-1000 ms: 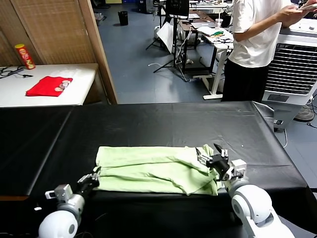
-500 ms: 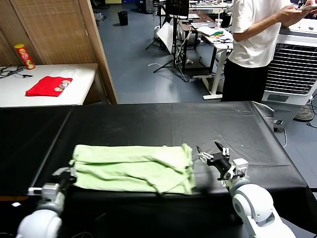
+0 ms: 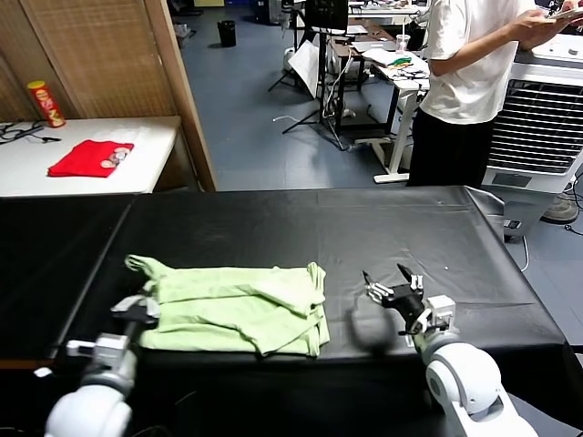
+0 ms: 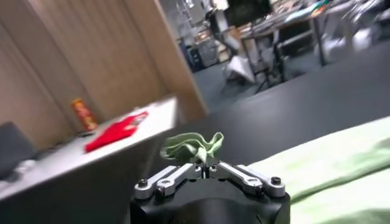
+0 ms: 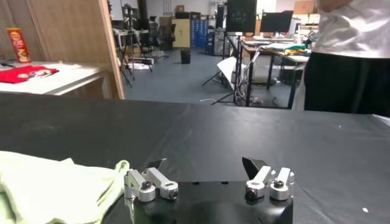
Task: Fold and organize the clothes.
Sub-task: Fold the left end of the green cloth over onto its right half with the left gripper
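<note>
Shirt (image 3: 232, 308) corner pinched in clenched left gripper (image 3: 138, 310); right gripper (image 3: 390, 289) released, just beside shirt's far edge.

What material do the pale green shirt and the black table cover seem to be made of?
The pale yellow-green short-sleeved shirt looks like thin, soft, matte woven or knit fabric: it creases and bunches where the left gripper pinches it. The black table cover seems a smooth sheet, perhaps coated cloth or plastic, with faint sheen and shallow wrinkles.
</note>
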`<state>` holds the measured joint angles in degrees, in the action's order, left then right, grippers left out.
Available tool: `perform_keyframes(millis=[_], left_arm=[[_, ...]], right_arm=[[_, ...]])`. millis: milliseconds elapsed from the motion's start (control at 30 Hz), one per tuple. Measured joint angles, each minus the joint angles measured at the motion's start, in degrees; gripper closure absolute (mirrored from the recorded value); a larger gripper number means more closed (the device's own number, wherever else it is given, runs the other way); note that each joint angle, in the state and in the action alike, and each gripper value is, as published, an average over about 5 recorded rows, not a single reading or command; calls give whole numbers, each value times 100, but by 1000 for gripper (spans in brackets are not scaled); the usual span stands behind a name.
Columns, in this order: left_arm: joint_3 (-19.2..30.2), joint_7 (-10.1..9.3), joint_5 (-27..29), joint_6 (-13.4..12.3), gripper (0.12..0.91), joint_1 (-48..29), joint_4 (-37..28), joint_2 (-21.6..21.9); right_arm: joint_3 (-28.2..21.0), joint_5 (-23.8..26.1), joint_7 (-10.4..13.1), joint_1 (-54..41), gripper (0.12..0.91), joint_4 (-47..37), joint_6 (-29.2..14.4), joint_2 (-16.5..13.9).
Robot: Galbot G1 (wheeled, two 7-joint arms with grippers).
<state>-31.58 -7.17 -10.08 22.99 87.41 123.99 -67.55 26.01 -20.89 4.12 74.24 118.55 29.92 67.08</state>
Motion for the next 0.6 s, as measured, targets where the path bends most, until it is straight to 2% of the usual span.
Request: perform_keyframes(millis=[267,467,600], left_arm=[[1344,-131,-1285,142,884,-499,-95,-707],[2052,-200,-1647,174,884,-871,-312,-1285],[2297,-202,-1560,169,884,-1002,-463,-1512]], right_arm=[[39,143,-5,32,227,-150,-13,33],[-15,200,-6,-11,227,-247,-3,38],[-37,203,-20,-38,227,-283,-1,37]])
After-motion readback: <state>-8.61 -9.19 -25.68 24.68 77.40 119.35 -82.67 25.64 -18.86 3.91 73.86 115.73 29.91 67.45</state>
